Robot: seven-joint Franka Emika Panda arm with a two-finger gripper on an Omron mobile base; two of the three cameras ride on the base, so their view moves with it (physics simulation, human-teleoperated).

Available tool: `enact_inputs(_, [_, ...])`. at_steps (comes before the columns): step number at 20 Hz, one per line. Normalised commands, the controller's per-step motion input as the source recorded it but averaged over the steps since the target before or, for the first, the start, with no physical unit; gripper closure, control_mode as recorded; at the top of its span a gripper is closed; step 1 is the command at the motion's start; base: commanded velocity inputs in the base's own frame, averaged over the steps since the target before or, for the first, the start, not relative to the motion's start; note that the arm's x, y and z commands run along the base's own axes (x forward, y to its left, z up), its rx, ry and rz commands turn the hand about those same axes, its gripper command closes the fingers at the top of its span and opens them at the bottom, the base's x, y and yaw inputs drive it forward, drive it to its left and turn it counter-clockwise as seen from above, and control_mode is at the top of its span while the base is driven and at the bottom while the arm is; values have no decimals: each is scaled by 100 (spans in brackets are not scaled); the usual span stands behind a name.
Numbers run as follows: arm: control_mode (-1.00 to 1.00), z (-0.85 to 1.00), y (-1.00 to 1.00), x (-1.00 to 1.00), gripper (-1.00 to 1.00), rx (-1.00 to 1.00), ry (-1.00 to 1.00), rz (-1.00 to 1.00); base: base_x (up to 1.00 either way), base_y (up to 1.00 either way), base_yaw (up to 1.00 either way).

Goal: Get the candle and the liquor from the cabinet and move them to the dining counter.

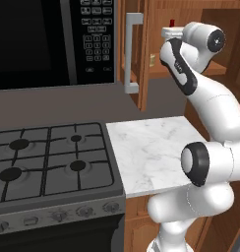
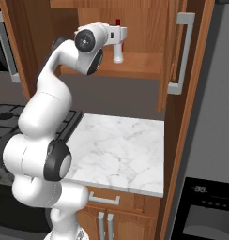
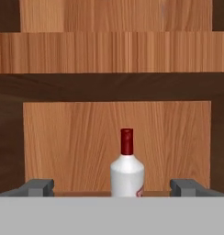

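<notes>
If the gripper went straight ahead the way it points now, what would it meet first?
Most likely the liquor, standing upright between the open gripper's fingertips in the hand view. How far ahead is unclear. Behind it is the cabinet back wall.

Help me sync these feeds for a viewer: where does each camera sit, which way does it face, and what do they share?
Left base view: behind the arm's left, facing the black gas stove, small marble slab and open brown wooden wall cabinet; arm at right.
Right base view: behind its right, facing that cabinet's shelf; arm at left.
Hand view: on the hand, facing the cabinet's back wall; open gripper fingertips low.
Shared: the slim white-grey, red-capped liquor bottle, upright on the shelf.
</notes>
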Motion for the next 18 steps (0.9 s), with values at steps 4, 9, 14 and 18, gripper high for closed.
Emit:
enact_inputs(4, [-100, 0, 0, 14, -100, 0, 0, 0, 0, 0, 0])
enact_inputs(9, [-100, 0, -1, 11, -100, 0, 0, 0, 0, 0, 0])
enact_inputs(14, [-100, 0, 0, 13, -100, 0, 0, 0, 0, 0, 0])
enact_inputs(18, [-100, 0, 0, 13, -100, 0, 0, 0, 0, 0, 0])
